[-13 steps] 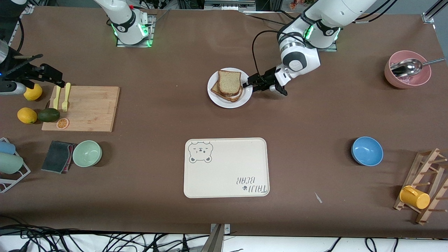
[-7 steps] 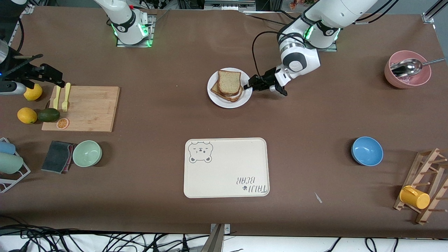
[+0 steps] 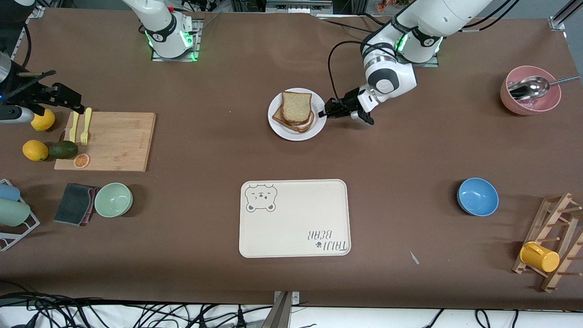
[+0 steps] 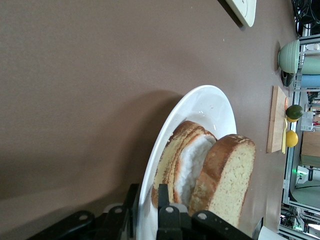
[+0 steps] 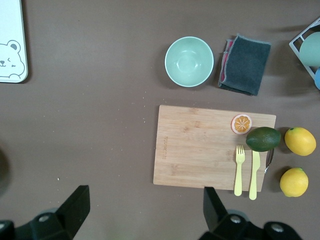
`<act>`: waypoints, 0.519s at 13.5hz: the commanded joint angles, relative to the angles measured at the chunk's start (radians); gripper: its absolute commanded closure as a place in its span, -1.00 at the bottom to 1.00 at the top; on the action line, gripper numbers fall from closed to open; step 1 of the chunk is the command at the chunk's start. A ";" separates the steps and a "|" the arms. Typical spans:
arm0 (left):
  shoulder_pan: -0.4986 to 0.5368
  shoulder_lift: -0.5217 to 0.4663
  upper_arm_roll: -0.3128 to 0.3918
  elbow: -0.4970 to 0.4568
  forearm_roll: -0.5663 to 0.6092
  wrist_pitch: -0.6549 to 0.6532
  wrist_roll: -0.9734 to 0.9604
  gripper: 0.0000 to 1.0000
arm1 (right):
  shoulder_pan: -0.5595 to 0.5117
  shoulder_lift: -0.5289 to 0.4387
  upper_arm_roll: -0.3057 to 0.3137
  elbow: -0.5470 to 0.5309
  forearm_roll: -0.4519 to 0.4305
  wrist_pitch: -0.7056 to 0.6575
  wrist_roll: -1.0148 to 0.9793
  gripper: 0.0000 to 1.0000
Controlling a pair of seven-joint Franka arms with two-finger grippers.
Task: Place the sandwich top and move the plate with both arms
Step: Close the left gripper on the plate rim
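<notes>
Bread is already stacked on the plate (image 3: 291, 135), and the top slice (image 3: 296, 106) lies on the pile with its round end pointing away from the robots' bases. The plate sits in the middle of the table, closer to the robots than the tray (image 3: 294, 218) with the bear on it. The left claw (image 3: 326, 113) is low at the plate's edge, on the part that faces the left arm's end of the table. In the left wrist view we see the white rim running between its two fingers, one finger under the rim and one on top by the bread, so we think it is pinching the plate. The whole plate lies away from this claw, toward the right arm's end. The right claw (image 5: 145, 202) is spread wide and holds nothing. It hangs over the table by the wooden board (image 3: 109, 141), well apart from the plate, and that arm waits. So the left arm is much closer to the plate. We think the bread step is done and the carrying step is starting. The edge of the plate that faces the right arm's end is bare, and we guess the right claw must come there. With only one claw holding, the plate could tip and the bread could slide.
</notes>
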 commanded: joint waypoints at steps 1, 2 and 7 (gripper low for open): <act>0.002 0.020 -0.004 0.018 -0.041 0.012 0.049 0.76 | -0.015 -0.011 0.012 0.005 0.006 -0.006 0.003 -1.00; 0.003 0.020 -0.004 0.018 -0.039 0.012 0.049 0.81 | -0.015 -0.011 0.012 0.005 0.006 -0.006 0.003 -1.00; 0.017 0.023 0.013 0.018 -0.042 0.006 0.083 1.00 | -0.015 -0.011 0.012 0.005 0.006 -0.006 0.003 -1.00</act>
